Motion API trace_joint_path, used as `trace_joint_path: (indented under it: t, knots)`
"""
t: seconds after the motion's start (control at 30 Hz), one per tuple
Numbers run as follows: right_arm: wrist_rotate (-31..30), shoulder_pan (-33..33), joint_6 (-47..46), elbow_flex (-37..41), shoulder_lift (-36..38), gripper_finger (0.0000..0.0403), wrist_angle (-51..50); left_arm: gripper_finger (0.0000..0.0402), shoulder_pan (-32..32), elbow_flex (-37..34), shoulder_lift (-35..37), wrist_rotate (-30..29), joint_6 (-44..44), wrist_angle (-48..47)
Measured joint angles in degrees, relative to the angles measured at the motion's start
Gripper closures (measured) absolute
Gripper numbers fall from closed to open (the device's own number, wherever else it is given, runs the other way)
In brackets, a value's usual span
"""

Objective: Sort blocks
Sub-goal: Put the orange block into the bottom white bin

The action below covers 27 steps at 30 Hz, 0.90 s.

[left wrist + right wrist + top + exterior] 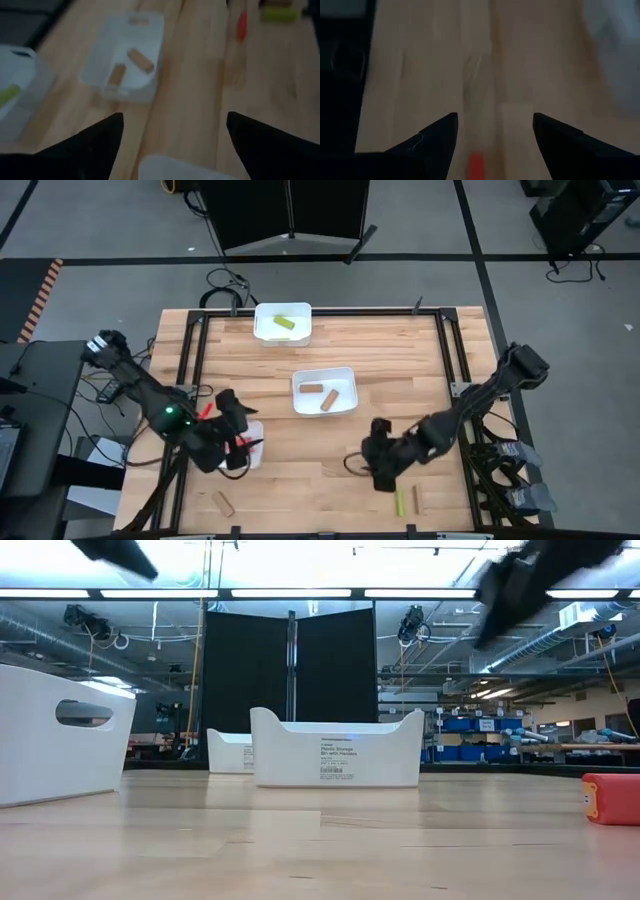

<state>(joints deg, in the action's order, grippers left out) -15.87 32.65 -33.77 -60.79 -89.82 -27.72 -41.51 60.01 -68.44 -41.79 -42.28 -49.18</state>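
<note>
My left gripper (238,444) (172,117) is open over the near-left white tray (254,452), where red shows inside. My right gripper (377,470) (495,117) is open, low over the table's near middle. A red block (476,165) lies on the wood just ahead of its fingers, untouched. The middle tray (345,375) holds two tan blocks (131,57), and the far tray (300,310) holds a yellow-green block (283,323). A tan block (222,502), a yellow-green block (399,502) and another tan block (417,499) lie loose near the table's near edge.
A black frame (190,370) runs along the table's sides. In the low view a red block (610,798) lies on the wood at the right, and the trays (335,750) stand across the middle. Bare wood lies between the middle tray and the right edge.
</note>
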Motion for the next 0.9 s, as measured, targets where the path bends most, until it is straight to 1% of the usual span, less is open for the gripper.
trace_joint_path:
  t: [0.17, 0.27, 0.47, 0.67, 0.73, 0.8, 0.9]
  knots:
    - [0.9, 2.9, -8.5, -0.1, -3.7, 0.0133, -5.8, 0.0047, -3.4, 0.0, 1.8, -8.9, 0.0, 2.4]
    - [2.8, 3.7, -10.6, -0.1, -5.9, 0.0133, -6.8, 0.0050, -5.2, 0.0, 1.9, -12.5, -0.1, 3.1]
    - [3.8, 4.2, -11.7, -0.1, -10.5, 0.0133, -6.7, 0.0051, -8.0, 0.0, 1.9, -15.5, -2.4, 3.0]
    - [5.3, 4.1, -12.0, -0.1, -15.4, 0.0138, -6.7, 0.0051, -9.8, 0.0, 1.9, -16.5, -3.7, 3.0]
    - [5.2, 4.1, -12.3, -0.4, -16.3, 0.0151, -6.4, 0.0051, -10.3, 0.0, 1.9, -16.8, -4.6, 3.0]
    - [5.2, 4.0, -12.4, -0.4, -17.2, 0.0174, -6.4, 0.0051, -10.8, 0.0, 1.9, -16.8, -5.4, 3.0]
    - [5.2, 3.9, -12.0, -0.5, -17.4, 0.0238, -6.0, 0.0051, -11.7, 0.0, 1.9, -16.8, -6.8, 3.2]
